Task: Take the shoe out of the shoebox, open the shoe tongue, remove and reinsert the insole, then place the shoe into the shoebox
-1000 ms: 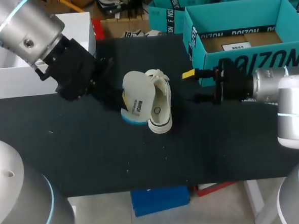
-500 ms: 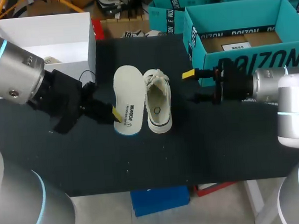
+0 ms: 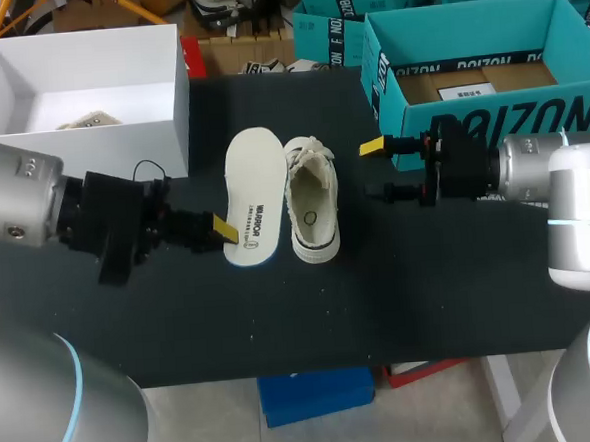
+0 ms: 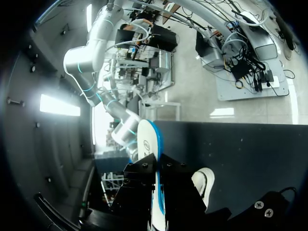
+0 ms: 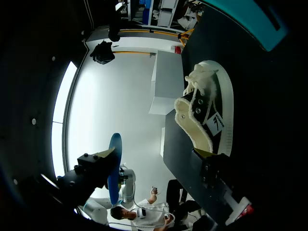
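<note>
Black tabletop (image 3: 430, 293) holds the shoe (image 3: 312, 205); left gripper (image 3: 220, 226) pinches the insole (image 3: 251, 189) flat beside it, right gripper (image 3: 377, 169) spread, empty. Pushed in crooked, the soft insole could buckle at the collar

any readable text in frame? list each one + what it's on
Dark letters on the teal shoebox front: partly hidden by the right arm, not readable whole.
Dark print on the insole, near its heel: WARRIOR.
White label inside the shoebox: too small.
Round mark inside the shoe: too small.
WARRIOR can be quoted reliably.
</note>
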